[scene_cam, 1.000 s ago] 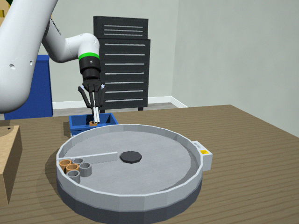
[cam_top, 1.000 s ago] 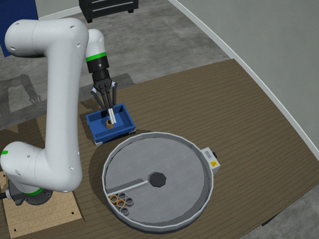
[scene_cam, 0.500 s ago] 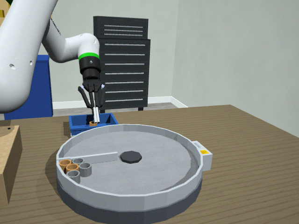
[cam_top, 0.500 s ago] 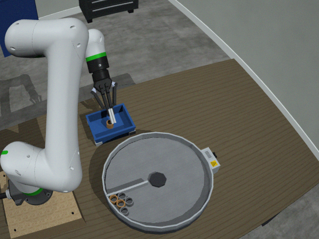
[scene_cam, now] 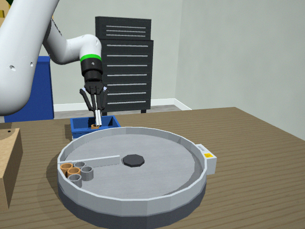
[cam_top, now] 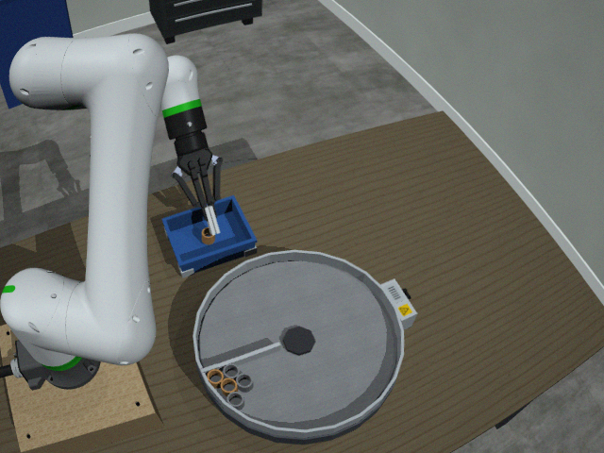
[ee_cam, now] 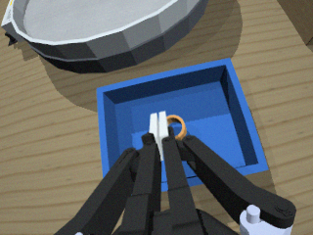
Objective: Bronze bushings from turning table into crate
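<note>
A bronze bushing [cam_top: 207, 238] [scene_cam: 93, 126] [ee_cam: 179, 128] stands upright low inside the blue crate [cam_top: 214, 256] [scene_cam: 81, 129] [ee_cam: 117, 142]. My gripper [cam_top: 214, 229] [scene_cam: 97, 123] [ee_cam: 159, 121] reaches down into the crate. Its fingers are shut on the bushing's wall at the rim. On the turning table [cam_top: 302, 253] [scene_cam: 133, 197] [ee_cam: 122, 49], two bronze bushings [cam_top: 214, 376] [cam_top: 228, 386] [scene_cam: 66, 166] [scene_cam: 74, 171] and three steel bushings [cam_top: 230, 371] [cam_top: 243, 381] [cam_top: 235, 400] [scene_cam: 79, 164] [scene_cam: 87, 172] [scene_cam: 75, 179] stand bunched against the sweep bar [cam_top: 243, 353] [scene_cam: 103, 160] at the rim.
The crate stands just behind the turning table on the wooden table top. A dark hub [cam_top: 297, 340] sits at the disc's middle and a control box [cam_top: 402, 304] on its right side. The arm's base stands on a wooden block [cam_top: 73, 410]. A black tool cabinet [scene_cam: 125, 66] stands behind.
</note>
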You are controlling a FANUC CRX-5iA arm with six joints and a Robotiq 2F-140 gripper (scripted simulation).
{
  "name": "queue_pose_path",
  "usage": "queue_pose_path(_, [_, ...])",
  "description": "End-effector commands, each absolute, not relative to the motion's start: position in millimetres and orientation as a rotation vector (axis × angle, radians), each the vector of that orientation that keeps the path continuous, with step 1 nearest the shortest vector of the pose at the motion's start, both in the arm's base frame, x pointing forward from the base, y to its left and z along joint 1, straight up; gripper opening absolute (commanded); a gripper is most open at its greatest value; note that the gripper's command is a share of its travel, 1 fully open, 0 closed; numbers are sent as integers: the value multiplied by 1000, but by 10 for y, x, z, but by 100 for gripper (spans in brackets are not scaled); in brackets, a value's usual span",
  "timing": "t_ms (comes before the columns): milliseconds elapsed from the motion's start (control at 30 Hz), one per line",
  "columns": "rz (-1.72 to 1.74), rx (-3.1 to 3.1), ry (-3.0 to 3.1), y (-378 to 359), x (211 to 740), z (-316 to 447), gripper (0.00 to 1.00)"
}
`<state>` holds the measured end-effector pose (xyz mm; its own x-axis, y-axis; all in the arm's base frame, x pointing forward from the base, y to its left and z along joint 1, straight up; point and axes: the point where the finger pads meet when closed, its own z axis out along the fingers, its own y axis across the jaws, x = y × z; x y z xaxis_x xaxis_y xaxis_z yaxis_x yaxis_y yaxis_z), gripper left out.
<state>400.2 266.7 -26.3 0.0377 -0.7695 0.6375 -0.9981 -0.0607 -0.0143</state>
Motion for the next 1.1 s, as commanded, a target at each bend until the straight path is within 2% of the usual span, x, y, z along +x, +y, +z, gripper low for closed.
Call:
queue_pose_path(0, [693,1883,-1782,2668,4004,-269,0])
queue_pose_path(1067, [693,1883,-1782,2668,4004,-304,0])
